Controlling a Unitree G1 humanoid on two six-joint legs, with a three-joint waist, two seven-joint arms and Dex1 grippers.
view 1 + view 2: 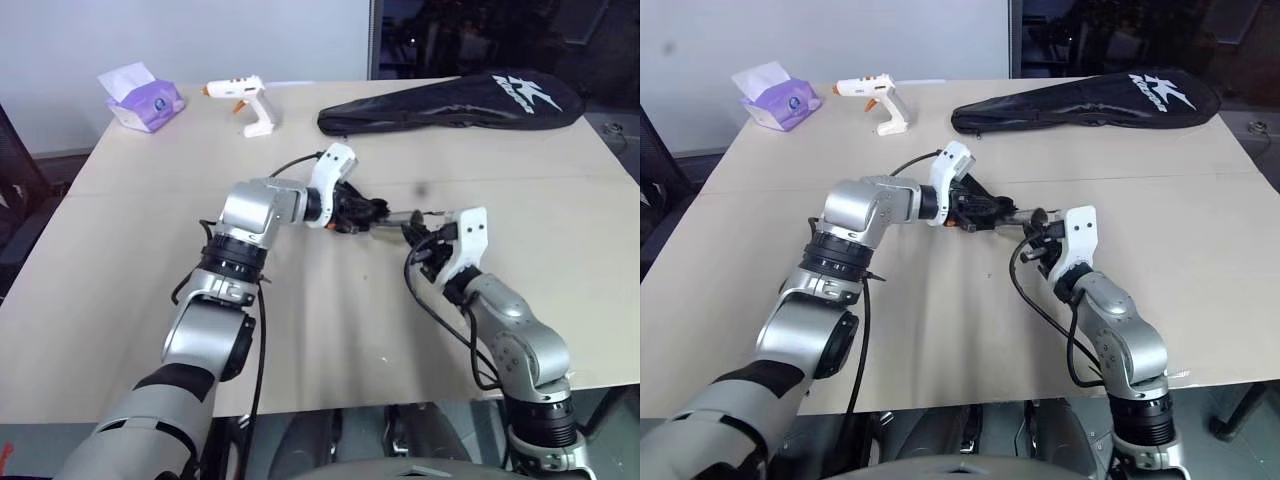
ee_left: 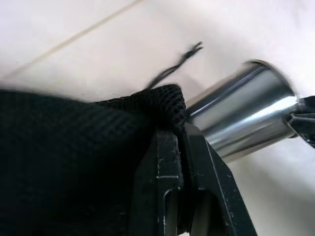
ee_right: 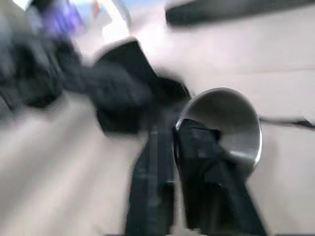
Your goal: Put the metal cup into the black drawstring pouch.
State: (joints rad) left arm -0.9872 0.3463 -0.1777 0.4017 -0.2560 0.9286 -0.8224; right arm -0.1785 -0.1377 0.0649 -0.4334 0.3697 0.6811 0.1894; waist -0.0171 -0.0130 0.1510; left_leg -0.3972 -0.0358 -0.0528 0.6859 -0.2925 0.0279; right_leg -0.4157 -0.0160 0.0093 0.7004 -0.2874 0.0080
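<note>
The cup lies on its side in mid-air above the table, one end already inside the mouth of the pouch. We see the left gripper shut on the pouch's rim — presumably to keep the mouth lifted and steady. The right gripper has one finger inside the cup's open end and one outside; whether it is gripping the wall or letting go we cannot tell. Case, glue gun and tissue pack sit well apart — no obstruction.
</note>
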